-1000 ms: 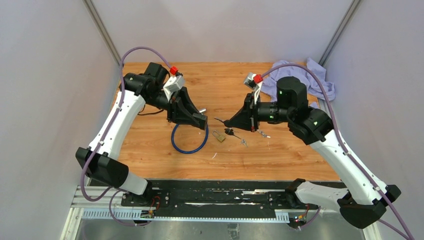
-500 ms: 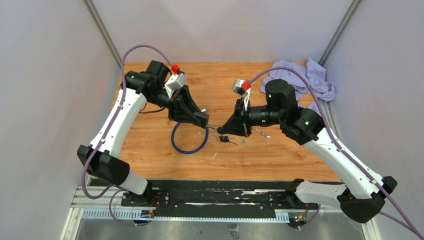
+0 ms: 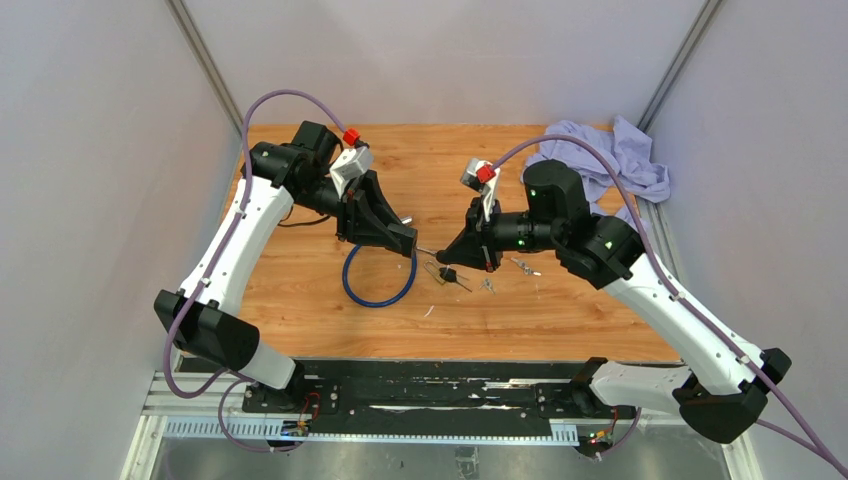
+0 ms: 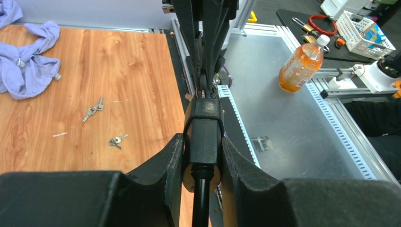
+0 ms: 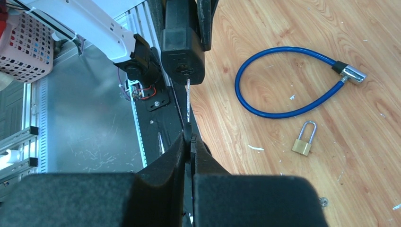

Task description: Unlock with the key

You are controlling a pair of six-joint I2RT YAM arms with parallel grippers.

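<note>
Right hand (image 5: 189, 138) clenched on the key (image 5: 187, 101), blade tip at the keyhole of the black lock head (image 5: 183, 52), which the left hand (image 4: 203, 142) grasps above the bench (image 3: 560, 310). Insertion is the step in hand; next, push straight in, then twist

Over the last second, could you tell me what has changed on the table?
The right gripper, shut on the key, moved left until the key tip met the lock body. The left gripper kept holding it; the padlock stayed put.

overhead, two wrist views; shared table (image 3: 450, 150)
</note>
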